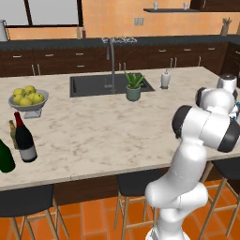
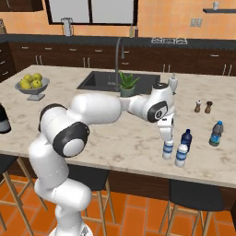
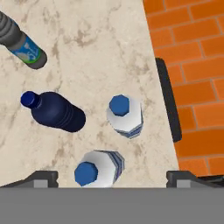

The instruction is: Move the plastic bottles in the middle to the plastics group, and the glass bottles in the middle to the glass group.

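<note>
Marble-look tabletop, pale with beige veining, smooth and glossy. Gripper pointing straight down with jaws spread wide, not clamped on anything, hanging right above a small clear plastic bottle with a blue cap and pale ribbed label.

Four small bottles bunched around the gripper: that one directly under it, a second clear one with blue cap just beside it toward the tabletop edge, a solid dark blue bottle just behind those two, and a blue-labelled clear bottle farther off to the side. From the hand camera, same four from above: round caps, the near one between the finger tips, the next just ahead, the dark blue one tilted in perspective, the labelled one at the far corner.

Well away from the gripper, at the far end of the tabletop: one tall near-black wine bottle with red top and grey label, one slim brown bottle touching or just behind it, one fat dark green bottle beside. Left base camera shows all three; right base camera catches just a sliver at its edge

Also two little shakers past the plastics, plus a grey bowl of lemons
</note>
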